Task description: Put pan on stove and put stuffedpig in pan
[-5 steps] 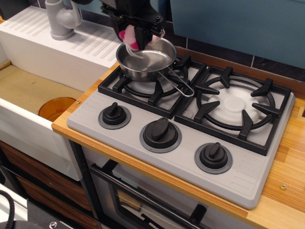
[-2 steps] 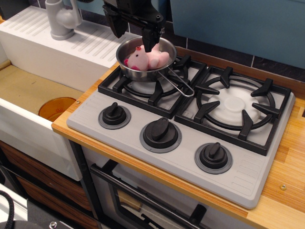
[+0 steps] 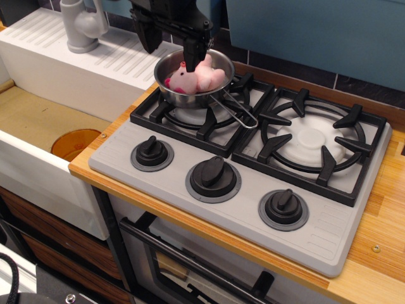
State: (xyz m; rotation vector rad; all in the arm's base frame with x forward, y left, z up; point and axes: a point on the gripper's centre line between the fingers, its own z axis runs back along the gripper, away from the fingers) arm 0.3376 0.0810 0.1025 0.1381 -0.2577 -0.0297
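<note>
The small shiny steel pan (image 3: 218,66) sits on the left black burner grate of the grey stove (image 3: 164,183), its wire-loop handle (image 3: 235,111) pointing front right. The light-pink stuffedpig (image 3: 196,77) lies inside the pan. My black gripper (image 3: 169,43) hangs just above the pan's back-left rim, open and empty. One finger (image 3: 192,56) is right over the pig and the other (image 3: 148,38) is outside the pan on the left.
The right burner grate (image 3: 313,142) with its white cap is bare. Three black knobs (image 3: 213,177) line the stove's front. A white sink (image 3: 44,126) with a grey faucet (image 3: 81,25) lies left. A wooden counter (image 3: 380,253) surrounds the stove.
One second ago my gripper held the pig low over the pan. It opened, the pig dropped into the pan, and the gripper has risen and shifted slightly left.
</note>
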